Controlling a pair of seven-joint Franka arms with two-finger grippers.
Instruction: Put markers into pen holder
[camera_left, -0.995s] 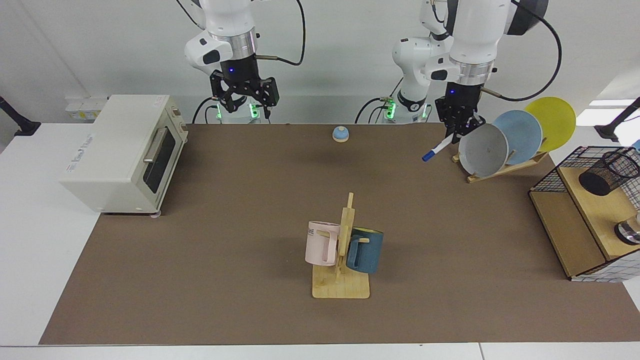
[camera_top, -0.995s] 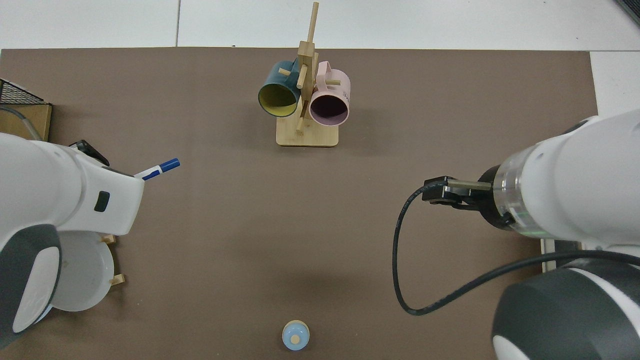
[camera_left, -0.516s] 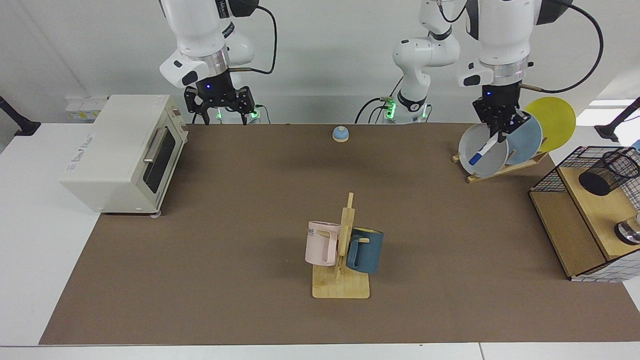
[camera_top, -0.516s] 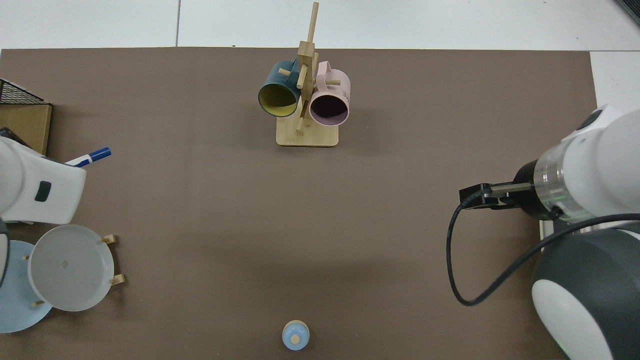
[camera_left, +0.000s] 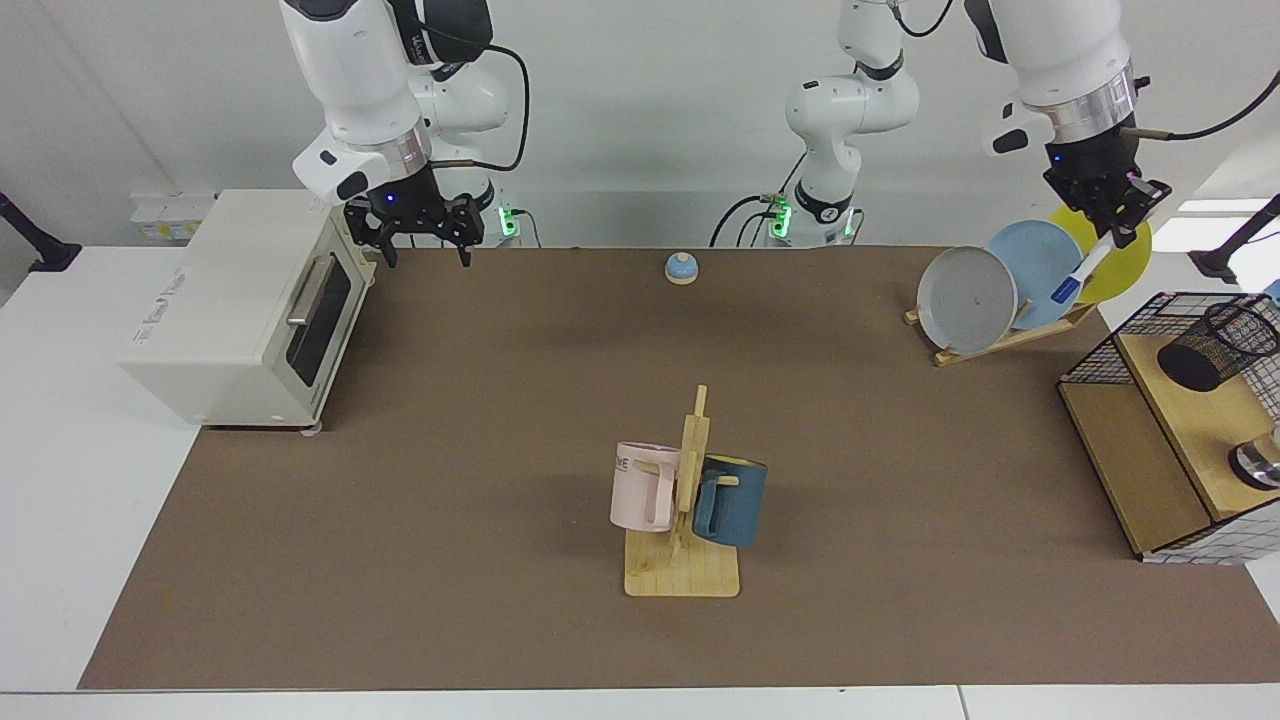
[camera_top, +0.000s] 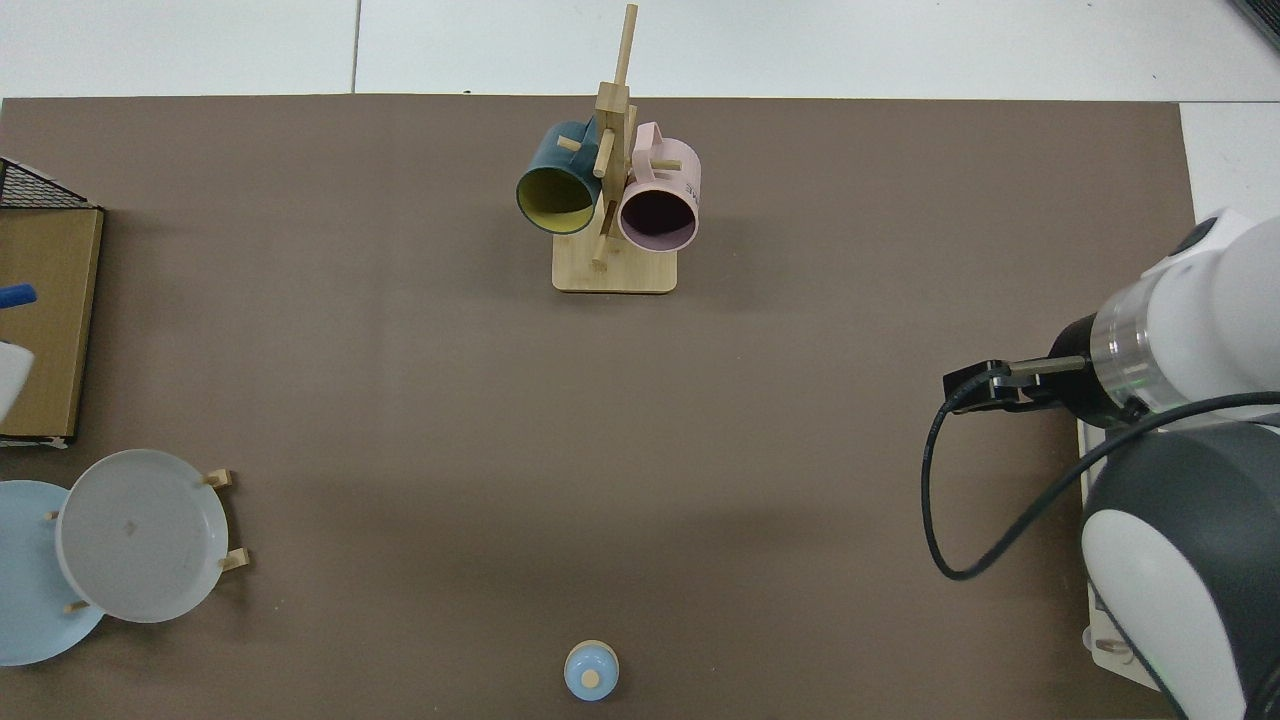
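**Me:** My left gripper (camera_left: 1112, 228) is pinched shut on the marker (camera_left: 1080, 274), up in the air by the plates (camera_left: 1035, 272). The marker hangs slanted, so its tip could bump the rim of the pen holder (camera_left: 1215, 345) and miss.

**You:** Anything in the holder?

**Me:** I can't tell. My right gripper (camera_left: 413, 232) waits open by the toaster oven (camera_left: 240, 300).

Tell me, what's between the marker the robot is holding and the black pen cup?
In the facing view, only the wire basket's rim lies between the marker, held by the left gripper above the plates, and the pen holder.
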